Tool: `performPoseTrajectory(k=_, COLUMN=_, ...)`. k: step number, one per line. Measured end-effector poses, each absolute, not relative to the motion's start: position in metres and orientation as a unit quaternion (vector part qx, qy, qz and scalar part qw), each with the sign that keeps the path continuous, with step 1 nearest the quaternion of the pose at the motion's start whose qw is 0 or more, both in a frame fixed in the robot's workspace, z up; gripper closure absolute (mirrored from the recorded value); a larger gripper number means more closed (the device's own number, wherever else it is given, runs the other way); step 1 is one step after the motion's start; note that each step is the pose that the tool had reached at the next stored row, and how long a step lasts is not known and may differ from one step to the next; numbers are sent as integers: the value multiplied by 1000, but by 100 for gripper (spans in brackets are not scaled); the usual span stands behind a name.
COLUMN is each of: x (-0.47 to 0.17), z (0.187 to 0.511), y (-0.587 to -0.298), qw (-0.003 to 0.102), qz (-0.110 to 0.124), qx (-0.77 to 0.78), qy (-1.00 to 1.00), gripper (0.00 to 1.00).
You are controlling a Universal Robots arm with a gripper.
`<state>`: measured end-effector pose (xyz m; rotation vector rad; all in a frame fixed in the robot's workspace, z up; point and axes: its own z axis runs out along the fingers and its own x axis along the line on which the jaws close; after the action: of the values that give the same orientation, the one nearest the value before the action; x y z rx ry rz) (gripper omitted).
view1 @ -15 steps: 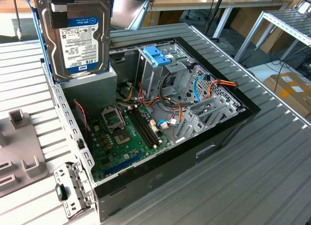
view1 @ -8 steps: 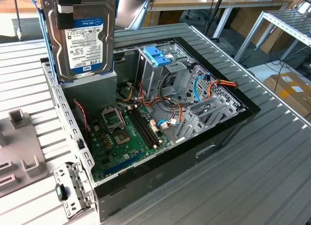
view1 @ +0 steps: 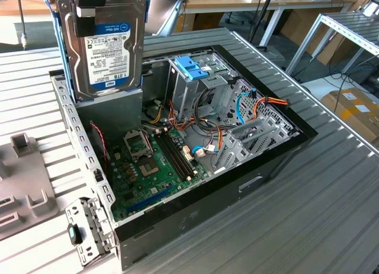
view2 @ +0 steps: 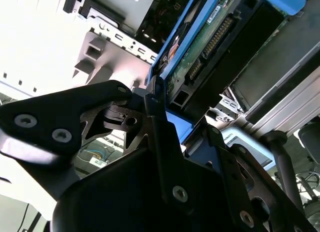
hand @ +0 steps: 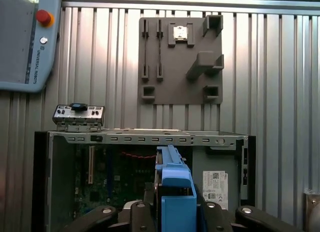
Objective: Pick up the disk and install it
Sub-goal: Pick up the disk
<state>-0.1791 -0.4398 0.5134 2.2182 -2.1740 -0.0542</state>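
- A silver-grey rectangular disk [view1: 106, 46] with a white label and blue plastic rails hangs upright nearest me in the exterior view. It is above the open black computer case [view1: 249, 185], at that view's left.
- My tool [hand: 175, 204] is clamped on its broad faces.
- I judge a good carry needs the rails square to the metal drive cage [view1: 192, 90] and clear of the orange cables [view1: 269, 102].

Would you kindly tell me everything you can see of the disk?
The disk is a flat silver-grey metal drive with a white label, blue plastic rails along its sides and a green circuit board on its back. It hangs upright above the open computer case, clamped at its upper end by the tool.
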Motion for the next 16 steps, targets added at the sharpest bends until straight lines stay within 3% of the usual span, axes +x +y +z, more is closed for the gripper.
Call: performPoseTrajectory(k=16, x=-167, z=513, y=-449, qw=18, qz=-17, qx=714, qy=-700, gripper=63)
